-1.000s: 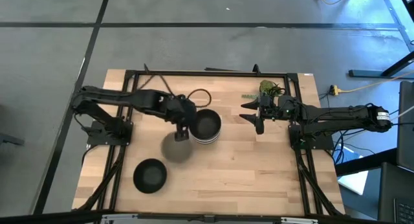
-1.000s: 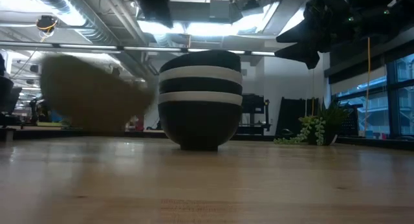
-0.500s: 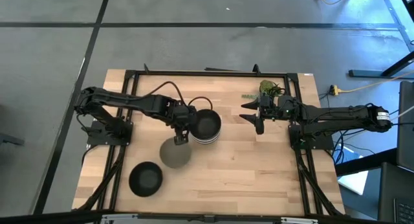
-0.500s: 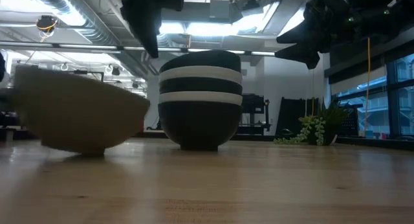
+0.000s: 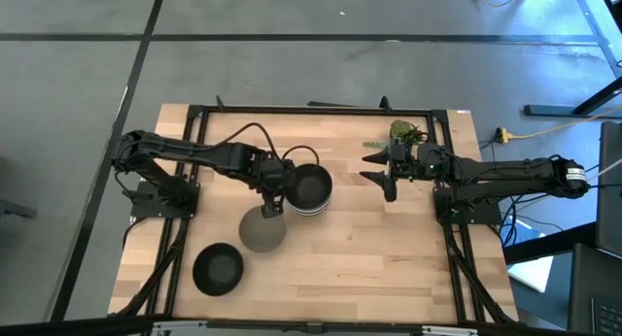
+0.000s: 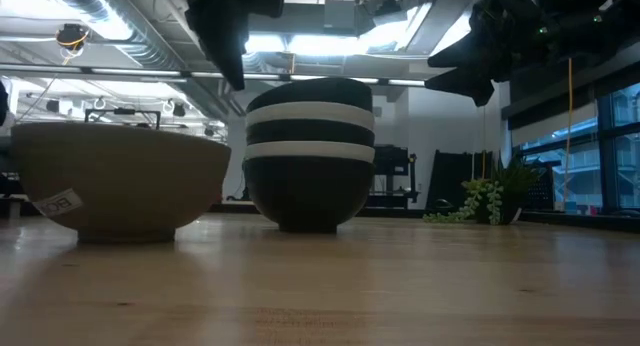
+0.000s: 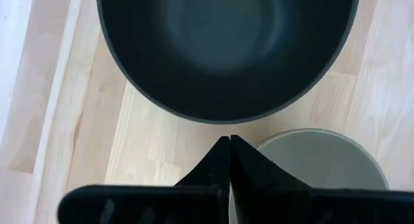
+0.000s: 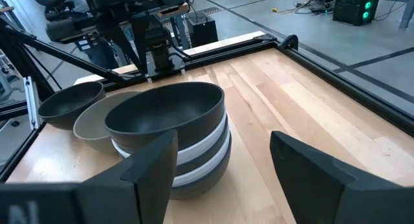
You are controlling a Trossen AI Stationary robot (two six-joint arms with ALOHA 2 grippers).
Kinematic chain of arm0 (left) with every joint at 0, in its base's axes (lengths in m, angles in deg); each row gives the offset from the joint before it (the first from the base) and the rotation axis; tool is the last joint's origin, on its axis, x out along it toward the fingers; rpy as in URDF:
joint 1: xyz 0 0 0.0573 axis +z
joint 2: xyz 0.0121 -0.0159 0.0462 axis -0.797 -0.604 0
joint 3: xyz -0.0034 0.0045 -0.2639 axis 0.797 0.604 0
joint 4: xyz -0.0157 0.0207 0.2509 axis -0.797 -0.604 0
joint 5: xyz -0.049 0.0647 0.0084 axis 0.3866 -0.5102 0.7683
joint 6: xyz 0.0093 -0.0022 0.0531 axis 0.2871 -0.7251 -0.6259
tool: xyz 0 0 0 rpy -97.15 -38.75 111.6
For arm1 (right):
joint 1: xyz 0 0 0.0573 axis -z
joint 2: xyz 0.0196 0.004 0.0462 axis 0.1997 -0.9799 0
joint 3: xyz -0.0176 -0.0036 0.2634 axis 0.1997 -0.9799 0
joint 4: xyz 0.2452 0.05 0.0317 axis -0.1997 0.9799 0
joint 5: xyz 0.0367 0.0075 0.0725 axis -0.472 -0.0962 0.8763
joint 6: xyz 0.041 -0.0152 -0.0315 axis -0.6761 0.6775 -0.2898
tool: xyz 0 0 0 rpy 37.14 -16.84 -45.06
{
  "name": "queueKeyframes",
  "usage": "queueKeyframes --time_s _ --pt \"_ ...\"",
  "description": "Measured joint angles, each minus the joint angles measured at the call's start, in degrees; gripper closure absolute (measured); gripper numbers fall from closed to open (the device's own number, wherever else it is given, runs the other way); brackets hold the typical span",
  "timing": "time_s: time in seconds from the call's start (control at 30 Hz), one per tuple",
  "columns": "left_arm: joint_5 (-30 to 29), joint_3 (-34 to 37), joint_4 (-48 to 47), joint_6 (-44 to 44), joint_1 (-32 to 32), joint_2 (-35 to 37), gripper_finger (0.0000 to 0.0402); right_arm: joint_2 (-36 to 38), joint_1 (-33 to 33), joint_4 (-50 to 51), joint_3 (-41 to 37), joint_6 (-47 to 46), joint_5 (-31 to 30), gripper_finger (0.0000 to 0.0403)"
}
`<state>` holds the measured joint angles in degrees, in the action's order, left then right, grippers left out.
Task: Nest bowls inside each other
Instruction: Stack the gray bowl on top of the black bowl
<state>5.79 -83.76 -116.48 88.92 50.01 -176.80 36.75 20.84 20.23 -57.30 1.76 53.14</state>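
Observation:
A stack of nested bowls (image 5: 311,188) (image 6: 308,151) (image 8: 171,133), black with white bands, stands mid-table; its top bowl (image 7: 226,49) is black. A grey-green bowl (image 5: 262,229) (image 6: 118,181) (image 7: 320,162) rests upright on its base, just near-left of the stack. A single black bowl (image 5: 218,270) (image 8: 68,104) sits toward the near left corner. My left gripper (image 5: 273,206) (image 7: 229,149) is shut and hovers above the table between the stack and the grey-green bowl. My right gripper (image 5: 389,173) (image 8: 220,179) is open and waits to the right of the stack.
A small green plant sprig (image 5: 403,134) (image 6: 490,201) lies near the far right corner. A black frame (image 5: 311,110) runs along the table's edges. Bare wood (image 5: 379,258) stretches across the near right part of the table.
The grey-green bowl was blurred, lifted and tipped beside my left gripper. It came down on the table, rocked while tilted, and now stands upright. The single black bowl slid a little toward the near left corner. My left arm changed its pose.

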Motion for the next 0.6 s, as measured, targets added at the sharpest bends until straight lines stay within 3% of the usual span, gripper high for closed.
queueKeyframes --time_s 0.23,0.6 --pt "0.8 0.0 -4.9 -2.4 -1.4 0.0 0.0400 0.0 0.0 0.0 0.0 0.0 0.0 0.0155" --pt "-5.9 0.0 -12.6 3.1 -3.0 0.0 0.0361 0.0 0.0 0.0 0.0 0.0 0.0 0.0155"
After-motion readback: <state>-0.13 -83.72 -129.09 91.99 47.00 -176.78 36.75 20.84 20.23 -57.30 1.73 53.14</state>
